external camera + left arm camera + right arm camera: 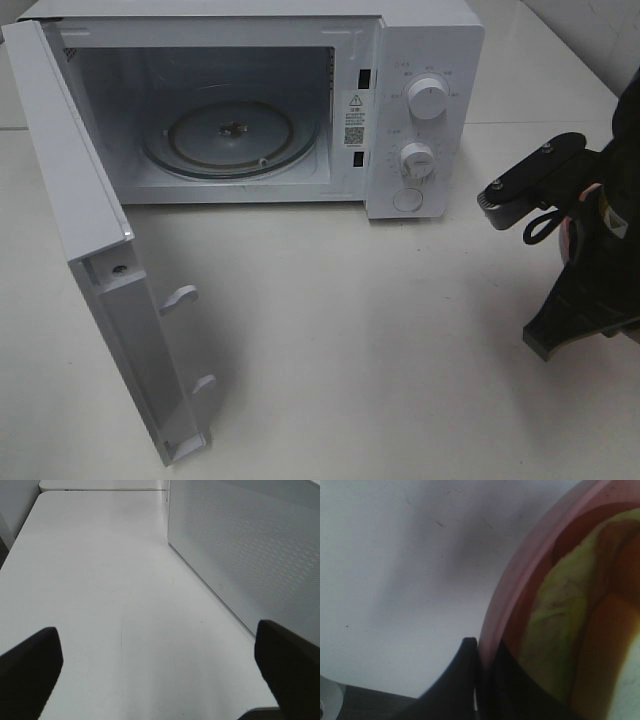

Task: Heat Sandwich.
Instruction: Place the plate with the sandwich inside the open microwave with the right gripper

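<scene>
Pale green-yellow sandwich (560,630) on the pink plate (517,585), outside the microwave (420,60), off its dial side.
I have my right gripper (482,647) pinched on the plate's rim, one finger outside and one inside; that arm (580,250) sits bent, in front of and beside the microwave's dials. The microwave door (90,230) stands wide, showing the glass turntable (232,135). My left gripper (160,670) is spread wide, holding nothing, low over the table (100,580) beside a white perforated panel (240,545).
</scene>
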You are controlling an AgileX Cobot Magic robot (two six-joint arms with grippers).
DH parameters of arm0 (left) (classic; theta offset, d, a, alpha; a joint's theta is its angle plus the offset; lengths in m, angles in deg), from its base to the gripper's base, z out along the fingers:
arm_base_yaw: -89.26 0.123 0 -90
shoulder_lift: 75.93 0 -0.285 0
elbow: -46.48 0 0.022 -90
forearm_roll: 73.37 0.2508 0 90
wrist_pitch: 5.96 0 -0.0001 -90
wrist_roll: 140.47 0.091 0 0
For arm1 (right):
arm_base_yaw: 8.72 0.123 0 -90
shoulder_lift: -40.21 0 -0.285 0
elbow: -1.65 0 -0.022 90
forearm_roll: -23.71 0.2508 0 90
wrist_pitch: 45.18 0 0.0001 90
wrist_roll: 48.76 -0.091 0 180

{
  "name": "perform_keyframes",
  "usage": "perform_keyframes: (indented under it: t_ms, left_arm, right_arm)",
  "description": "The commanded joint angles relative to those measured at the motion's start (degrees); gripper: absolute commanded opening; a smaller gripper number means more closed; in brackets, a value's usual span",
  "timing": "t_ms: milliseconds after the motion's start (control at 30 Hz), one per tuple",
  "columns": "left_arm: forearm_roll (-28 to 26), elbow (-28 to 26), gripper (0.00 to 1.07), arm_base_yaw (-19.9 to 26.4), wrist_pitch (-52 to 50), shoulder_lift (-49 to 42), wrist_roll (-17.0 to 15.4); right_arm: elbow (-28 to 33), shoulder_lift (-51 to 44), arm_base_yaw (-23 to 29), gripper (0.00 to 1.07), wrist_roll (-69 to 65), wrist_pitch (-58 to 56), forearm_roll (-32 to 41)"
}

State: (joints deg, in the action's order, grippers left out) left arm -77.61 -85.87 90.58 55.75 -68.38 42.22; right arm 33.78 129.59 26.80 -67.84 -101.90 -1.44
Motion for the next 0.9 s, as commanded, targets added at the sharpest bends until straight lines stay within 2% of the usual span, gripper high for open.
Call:
perform_keyframes:
  t_ms: [33, 167, 600, 900]
  left_arm:
    - [-0.3, 0.1, 1.0, -0.1, -0.6, -1.1, -0.1]
    - [-0.3, 0.1, 1.0, -0.1, -0.6, -1.1, -0.1]
    - [-0.3, 0.1, 1.0, -0.1, -0.6, -1.1, -0.1]
    - [-0.3, 0.1, 1.0, -0.1, -0.6, -1.1, -0.1]
  right_arm:
    - [0.2, -1.3, 1.8, 0.0, 1.4, -1.9, -1.1]
    - [0.2, -3.3, 6.1, 0.0, 1.9, -3.0, -1.0]
    - [0.2, -5.6, 15.9, 0.0, 7.9, -4.5, -1.0]
    - [0.2, -5.5, 17.2, 0.0, 17.5, -1.3, -1.3]
